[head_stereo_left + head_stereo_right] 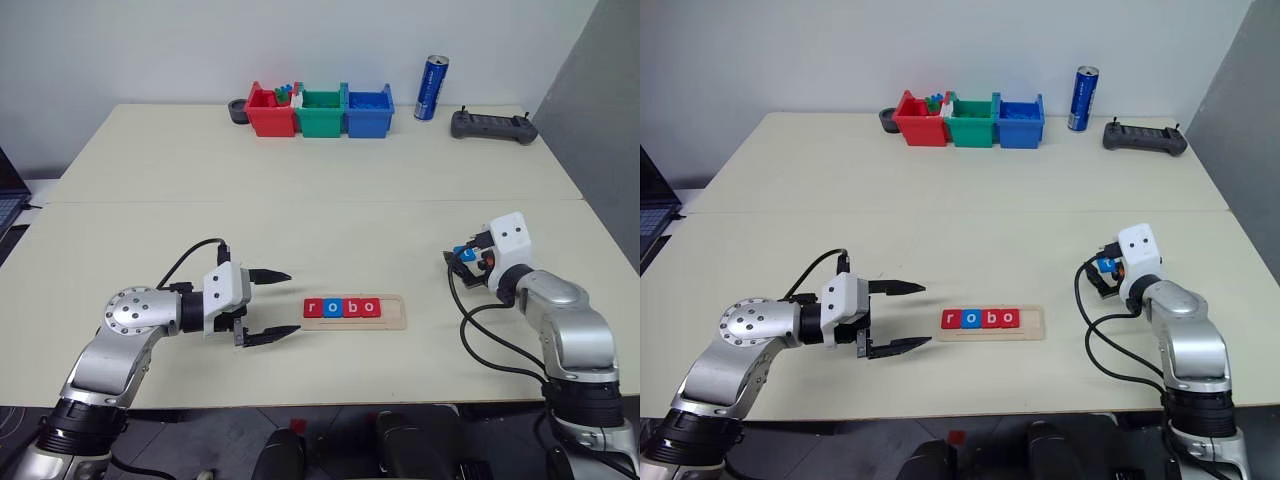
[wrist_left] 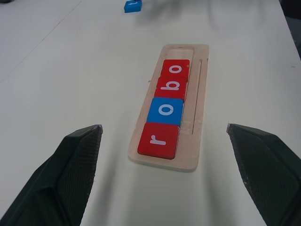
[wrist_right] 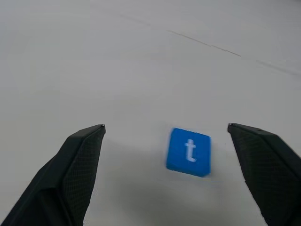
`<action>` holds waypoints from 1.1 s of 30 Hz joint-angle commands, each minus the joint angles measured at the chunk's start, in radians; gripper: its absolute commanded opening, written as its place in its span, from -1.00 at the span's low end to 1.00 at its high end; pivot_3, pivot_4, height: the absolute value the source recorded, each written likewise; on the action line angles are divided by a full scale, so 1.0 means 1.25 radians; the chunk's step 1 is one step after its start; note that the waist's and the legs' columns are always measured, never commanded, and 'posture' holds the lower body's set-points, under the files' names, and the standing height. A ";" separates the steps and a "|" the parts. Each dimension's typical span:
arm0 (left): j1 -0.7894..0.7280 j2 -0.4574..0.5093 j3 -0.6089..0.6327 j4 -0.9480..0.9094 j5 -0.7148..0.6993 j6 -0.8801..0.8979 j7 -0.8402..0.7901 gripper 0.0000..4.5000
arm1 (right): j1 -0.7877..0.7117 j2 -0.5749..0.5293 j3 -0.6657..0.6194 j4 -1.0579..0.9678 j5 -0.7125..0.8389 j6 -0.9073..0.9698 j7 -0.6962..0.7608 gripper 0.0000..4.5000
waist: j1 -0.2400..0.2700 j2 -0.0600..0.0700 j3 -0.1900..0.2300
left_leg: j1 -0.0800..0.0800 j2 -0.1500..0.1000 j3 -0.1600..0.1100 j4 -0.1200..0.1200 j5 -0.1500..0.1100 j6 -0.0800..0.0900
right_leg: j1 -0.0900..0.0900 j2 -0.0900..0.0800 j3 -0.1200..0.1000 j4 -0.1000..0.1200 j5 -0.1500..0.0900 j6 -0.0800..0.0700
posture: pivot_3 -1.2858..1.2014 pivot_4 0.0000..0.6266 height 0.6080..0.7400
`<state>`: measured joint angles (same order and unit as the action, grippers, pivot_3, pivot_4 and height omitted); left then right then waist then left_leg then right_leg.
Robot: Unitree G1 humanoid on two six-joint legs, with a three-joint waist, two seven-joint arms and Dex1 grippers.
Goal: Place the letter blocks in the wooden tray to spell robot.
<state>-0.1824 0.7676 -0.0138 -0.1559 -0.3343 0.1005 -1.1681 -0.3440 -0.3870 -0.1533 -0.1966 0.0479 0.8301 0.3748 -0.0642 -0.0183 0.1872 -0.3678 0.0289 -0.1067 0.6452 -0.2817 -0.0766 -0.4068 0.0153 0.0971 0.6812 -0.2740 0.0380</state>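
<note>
Tray [image 1: 392, 322]: lies on the table [image 1: 300, 200] near the front edge, between the two arms, long side running left to right.
Blocks in tray: four tiles [image 2: 165, 108] sit in the groove, touching in a row and reading r, o, b, o; red, blue, red, red.
Free slot: one bare space at the tray's right end, next to the last o.
t block [image 3: 188, 151]: blue, flat on the table, letter side up, well to the right of the tray; in the right wrist view it lies ahead of that claw and between the lines of its two fingers.
Right gripper [image 3: 167, 141]: fingers spread wide, nothing between them, not touching the t block; pointed at it from short range.
Left gripper [image 1: 280, 305]: fingers wide apart, empty, held just left of the tray's r end and aimed along the row; no contact with tray or tiles.
Step in hand: judged to be the last pick, the t, with four of five letters set.
Next move calls for: advance and lower the right claw until the fingers straddle the t block, close on its two opposite edges, lift clear, carry left to the free slot, set down with the letter upright and flush against the o.
Caution: the tile is thin and flat, so the fingers must come down close to the table for a grip.
</note>
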 commanded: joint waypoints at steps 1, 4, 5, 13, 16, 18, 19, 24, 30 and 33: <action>-0.018 -0.002 0.004 -0.007 -0.010 -0.010 -0.007 1.00 | -0.043 0.020 -0.046 0.094 0.001 -0.043 -0.070 0.98 | 0.000 0.000 0.000 | 0.000 0.000 0.000 0.000 0.000 0.000 | 0.000 0.000 0.000 0.000 0.000 0.000 | 0.03 -0.52 1.00; -0.015 -0.003 0.004 -0.005 -0.011 -0.015 -0.012 1.00 | -0.063 0.030 -0.053 0.169 0.029 -0.050 -0.069 0.98 | -0.001 0.000 0.000 | 0.000 0.000 0.000 0.000 0.000 0.000 | 0.000 0.000 0.000 0.000 0.000 0.000 | 0.03 -0.52 1.00; -0.012 -0.003 0.004 -0.006 -0.011 -0.017 -0.014 1.00 | -0.065 0.028 -0.051 0.185 0.030 -0.058 -0.069 0.98 | -0.001 0.000 0.000 | 0.000 0.000 0.000 0.000 0.000 0.000 | 0.000 0.000 0.000 0.000 0.000 0.000 | 0.03 -0.52 1.00; 0.010 0.005 0.023 -0.012 -0.030 -0.007 -0.030 1.00 | -0.070 0.024 -0.066 0.222 0.060 -0.042 -0.084 -0.07 | -0.001 0.000 0.000 | 0.001 0.000 0.000 0.000 0.000 0.000 | 0.001 0.000 0.000 0.000 0.000 0.000 | 0.03 -0.52 1.00; 0.013 0.010 0.029 -0.013 -0.041 0.000 -0.037 1.00 | -0.067 0.023 -0.062 0.220 0.065 -0.042 -0.088 -0.35 | -0.001 0.000 0.000 | 0.001 0.000 0.000 0.000 0.000 0.000 | 0.001 0.000 0.000 0.000 0.000 0.000 | 0.03 -0.52 1.00; 0.015 0.013 0.033 -0.012 -0.044 0.003 -0.043 1.00 | -0.064 0.025 -0.059 0.218 0.068 -0.042 -0.091 -0.35 | -0.001 0.000 0.000 | 0.001 0.000 0.000 0.000 0.000 0.000 | 0.001 0.000 0.000 0.000 0.000 0.000 | 0.03 -0.52 1.00; 0.016 0.016 0.036 -0.011 -0.045 0.005 -0.046 1.00 | -0.062 0.026 -0.058 0.216 0.069 -0.041 -0.093 -0.35 | -0.001 0.000 0.000 | 0.001 0.000 0.000 0.000 0.000 0.000 | 0.001 0.000 0.000 0.000 0.000 0.000 | 0.03 -0.52 1.00; 0.020 0.022 0.046 -0.013 -0.061 0.012 -0.050 1.00 | -0.050 0.024 -0.055 0.201 0.077 -0.038 -0.097 -0.35 | -0.001 0.000 0.000 | 0.001 0.000 0.000 0.000 0.000 0.000 | 0.001 0.000 0.000 0.000 0.000 0.000 | 0.03 -0.52 1.00; 0.016 0.023 0.049 -0.025 -0.077 0.036 -0.048 1.00 | -0.017 0.026 -0.056 0.137 0.089 -0.013 -0.100 -0.35 | 0.000 0.000 0.000 | 0.001 0.000 0.000 0.000 0.000 0.000 | 0.001 0.000 0.000 0.000 0.000 0.000 | 0.03 -0.52 1.00; 0.001 0.022 0.044 -0.027 -0.078 0.049 -0.045 1.00 | 0.026 0.037 -0.045 0.047 0.103 0.028 -0.099 -0.35 | 0.001 0.000 0.000 | 0.001 0.000 0.000 0.000 0.000 0.000 | 0.001 0.000 0.000 0.000 0.000 0.000 | 0.03 -0.52 1.00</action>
<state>-0.1639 0.7846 0.0253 -0.1551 -0.4156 0.1536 -1.2298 -0.3442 -0.3483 -0.2150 -0.0809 0.1583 0.8208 0.2549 -0.0631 -0.0183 0.1871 -0.3670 0.0288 -0.1072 0.6446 -0.2818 -0.0764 -0.4056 0.0152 0.0969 0.6806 -0.2746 0.0389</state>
